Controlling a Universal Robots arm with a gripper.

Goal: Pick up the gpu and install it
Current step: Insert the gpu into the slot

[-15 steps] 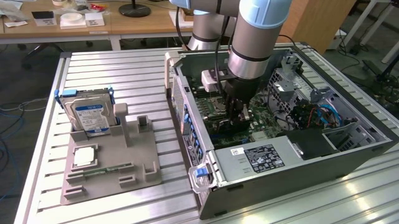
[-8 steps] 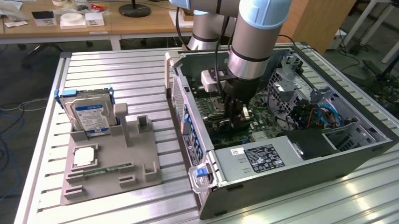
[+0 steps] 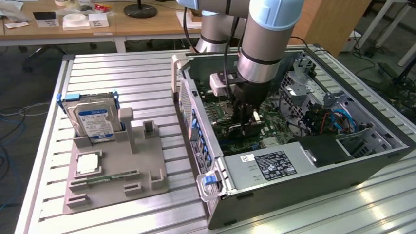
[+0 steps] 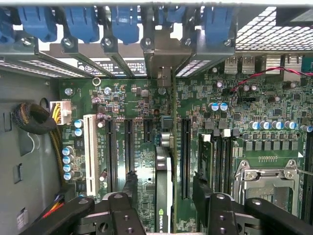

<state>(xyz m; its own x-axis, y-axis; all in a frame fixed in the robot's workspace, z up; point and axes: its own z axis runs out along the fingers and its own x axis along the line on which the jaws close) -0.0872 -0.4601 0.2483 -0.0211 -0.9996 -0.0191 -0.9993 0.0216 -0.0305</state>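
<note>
The gpu (image 4: 165, 166) stands on edge in a motherboard slot inside the open computer case (image 3: 195, 112). Its dark board runs up to a pale metal bracket (image 4: 162, 58) at the case's rear wall. My gripper (image 4: 166, 185) straddles the card, and the fingers (image 4: 130, 188) on each side stand clear of it with a gap, so it is open and holds nothing. In the exterior view the arm reaches straight down into the case, with the gripper (image 3: 250, 124) low over the motherboard.
On the exterior view's left, a grey fixture (image 3: 110, 165) holds a silver hard drive (image 3: 91, 119) upright and a narrow green memory stick (image 3: 110, 177). Blue slot clips (image 4: 80, 22) line the case's rear wall. The power supply (image 3: 273, 165) and drive cage (image 3: 305, 92) flank the gripper.
</note>
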